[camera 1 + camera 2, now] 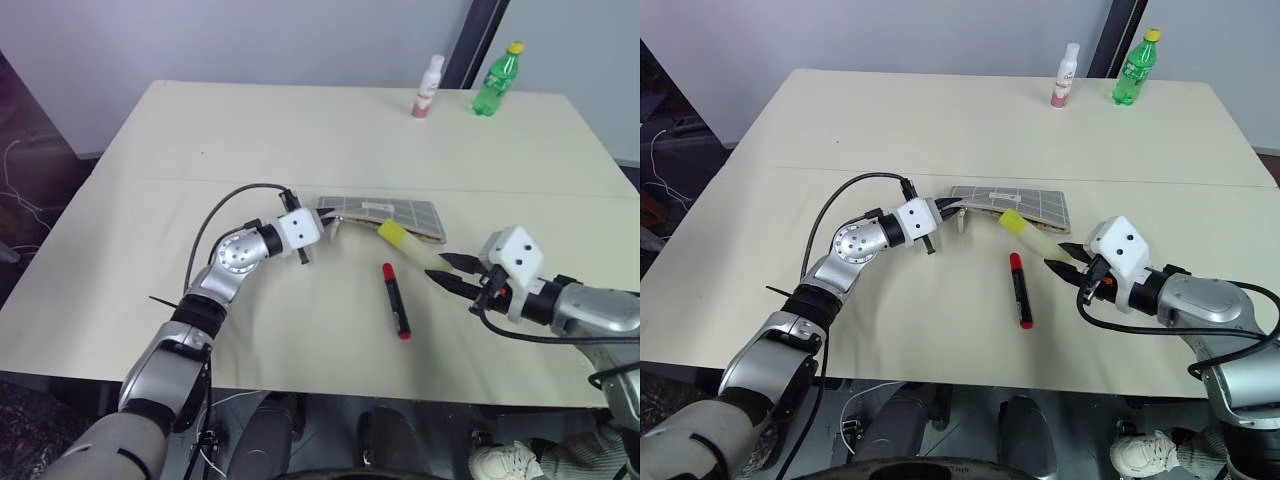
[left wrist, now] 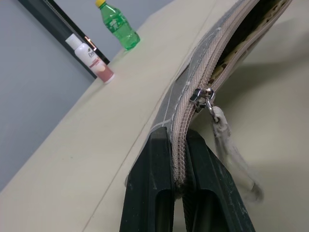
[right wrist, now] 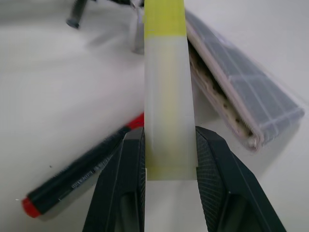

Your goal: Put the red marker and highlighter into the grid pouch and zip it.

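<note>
1. L gripper (image 1: 322, 226): fingers together, clamped on the zipper-end edge of the grid pouch (image 1: 395, 215); L wrist view shows the zip track pinched between both black fingers (image 2: 149, 193).
2. Grid pouch: tilted, clamped end held up off the table (image 1: 300, 130), mid-table, long side running across. Zip open; mouth gapes along the near edge, spotted lining visible. Zip slider w/ pull cord (image 2: 231, 150) sits close to the clamped end, cord hanging loose.
3. R gripper (image 1: 447, 272): fingers clamped on the highlighter (image 1: 415, 246), gripping the pale barrel at its tail end.
4. Highlighter: held off the table, yellow cap fwd, pointing toward the pouch's open edge; cap tip just beside the pouch mouth. Contact w/ pouch: cannot tell.
5. Red marker (image 1: 396, 300): lies on table, near side of the pouch, apart from it, between the two arms; not touched by either gripper.
6. Far edge of table: white bottle (image 1: 428, 88) and green bottle (image 1: 497, 79), both upright, well apart from the work area.
</note>
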Robot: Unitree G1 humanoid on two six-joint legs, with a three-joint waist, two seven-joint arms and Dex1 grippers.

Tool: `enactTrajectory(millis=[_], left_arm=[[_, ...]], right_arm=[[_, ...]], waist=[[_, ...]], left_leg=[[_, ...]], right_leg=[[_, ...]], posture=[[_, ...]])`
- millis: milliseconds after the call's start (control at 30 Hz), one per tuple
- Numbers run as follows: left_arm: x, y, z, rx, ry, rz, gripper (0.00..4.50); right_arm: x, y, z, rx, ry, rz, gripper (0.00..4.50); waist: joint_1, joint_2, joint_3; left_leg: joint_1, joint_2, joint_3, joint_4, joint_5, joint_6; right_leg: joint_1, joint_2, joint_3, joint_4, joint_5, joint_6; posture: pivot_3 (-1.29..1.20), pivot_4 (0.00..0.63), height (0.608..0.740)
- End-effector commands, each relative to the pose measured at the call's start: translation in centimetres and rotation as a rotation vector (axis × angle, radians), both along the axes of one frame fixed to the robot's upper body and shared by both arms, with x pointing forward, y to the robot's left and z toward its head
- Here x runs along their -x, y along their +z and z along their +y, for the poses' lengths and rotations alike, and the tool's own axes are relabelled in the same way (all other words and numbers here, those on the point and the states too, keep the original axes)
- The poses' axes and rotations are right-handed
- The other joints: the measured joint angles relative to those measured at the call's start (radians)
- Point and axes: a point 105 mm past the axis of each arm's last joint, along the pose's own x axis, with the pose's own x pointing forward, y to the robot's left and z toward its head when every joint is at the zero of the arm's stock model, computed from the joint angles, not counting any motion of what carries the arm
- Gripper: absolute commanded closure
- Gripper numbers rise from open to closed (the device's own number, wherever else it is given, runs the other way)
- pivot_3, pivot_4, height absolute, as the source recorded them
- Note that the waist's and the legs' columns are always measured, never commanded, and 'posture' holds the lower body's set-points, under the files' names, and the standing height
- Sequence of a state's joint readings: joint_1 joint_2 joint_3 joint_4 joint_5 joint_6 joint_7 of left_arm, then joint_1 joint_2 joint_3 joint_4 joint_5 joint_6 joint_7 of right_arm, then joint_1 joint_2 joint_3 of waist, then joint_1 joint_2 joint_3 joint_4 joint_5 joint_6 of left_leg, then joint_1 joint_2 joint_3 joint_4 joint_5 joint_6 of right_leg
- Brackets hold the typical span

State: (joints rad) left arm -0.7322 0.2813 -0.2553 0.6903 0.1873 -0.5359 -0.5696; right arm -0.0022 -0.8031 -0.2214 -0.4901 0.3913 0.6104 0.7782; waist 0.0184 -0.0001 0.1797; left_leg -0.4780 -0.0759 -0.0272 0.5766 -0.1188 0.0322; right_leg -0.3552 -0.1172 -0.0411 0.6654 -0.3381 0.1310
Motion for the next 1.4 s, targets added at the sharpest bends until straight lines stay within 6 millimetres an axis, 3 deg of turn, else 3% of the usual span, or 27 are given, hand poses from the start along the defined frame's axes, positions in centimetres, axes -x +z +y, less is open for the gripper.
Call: enactTrajectory(millis=[33, 167, 267, 767, 1133, 1267, 1400], left_arm=[[0.3, 2.0, -0.6, -0.004, -0.038, -0.083, 4.5], [0.5, 1.9, -0.8, -0.013, -0.044, -0.094, 4.5], [0.8, 1.9, -1.1, -0.018, -0.061, -0.103, 4.5], [1.1, 1.6, -1.6, -0.11, -0.094, -0.157, 4.5], [1.1, 0.8, -1.3, -0.176, -0.101, -0.154, 4.5], [1.9, 0.8, -1.8, -0.158, -0.153, -0.158, 4.5], [2.7, 1.1, -2.5, -0.142, -0.201, -0.166, 4.5]], right_arm=[[-0.3, 0.2, -0.3, 0.045, 0.001, -0.027, 3.64], [-0.4, -0.6, -1.0, 0.088, -0.007, -0.017, 3.64], [-1.1, -0.1, -1.4, 0.054, -0.055, -0.034, 3.64], [-1.8, 0.9, 0.3, 0.041, 0.002, -0.018, 3.64], [-1.8, 1.5, -0.3, 0.066, 0.001, 0.003, 3.64], [-2.1, 0.4, -0.6, 0.142, -0.006, 0.012, 3.64], [-2.8, -0.8, 0.3, 0.208, 0.006, 0.015, 3.64]], waist=[[-0.001, 0.0, 0.0], [-0.002, 0.0, 0.0], [-0.004, 0.0, 0.0], [-0.004, 0.0, 0.0], [-0.004, 0.0, 0.0], [-0.003, 0.0, 0.0], [-0.005, 0.0, 0.0]], left_leg=[[0.0, 0.0, 0.0, 0.0, 0.0, 0.0], [0.0, 0.0, 0.0, 0.001, 0.0, 0.0], [0.0, 0.0, 0.0, 0.001, 0.0, 0.0], [0.0, 0.0, 0.0, 0.001, 0.0, 0.0], [0.0, 0.0, 0.0, 0.001, 0.0, 0.0], [0.0, 0.0, 0.0, 0.001, 0.0, 0.0], [0.0, 0.0, 0.0, 0.001, 0.0, 0.0]], right_leg=[[0.0, 0.0, 0.0, 0.0, 0.0, 0.0], [0.0, 0.0, 0.0, 0.0, 0.0, 0.001], [0.0, 0.0, 0.0, 0.0, 0.001, 0.001], [0.0, 0.0, 0.0, 0.001, 0.001, 0.001], [0.0, 0.0, 0.0, 0.001, 0.001, 0.001], [0.0, 0.0, 0.0, 0.001, 0.001, 0.001], [0.0, 0.0, 0.0, 0.001, 0.001, 0.001]], posture=[[0.0, 0.15, 0.74], [0.0, 0.15, 0.74], [0.0, 0.15, 0.74], [0.0, 0.15, 0.74], [0.0, 0.15, 0.74], [0.0, 0.15, 0.74], [0.0, 0.15, 0.74]])
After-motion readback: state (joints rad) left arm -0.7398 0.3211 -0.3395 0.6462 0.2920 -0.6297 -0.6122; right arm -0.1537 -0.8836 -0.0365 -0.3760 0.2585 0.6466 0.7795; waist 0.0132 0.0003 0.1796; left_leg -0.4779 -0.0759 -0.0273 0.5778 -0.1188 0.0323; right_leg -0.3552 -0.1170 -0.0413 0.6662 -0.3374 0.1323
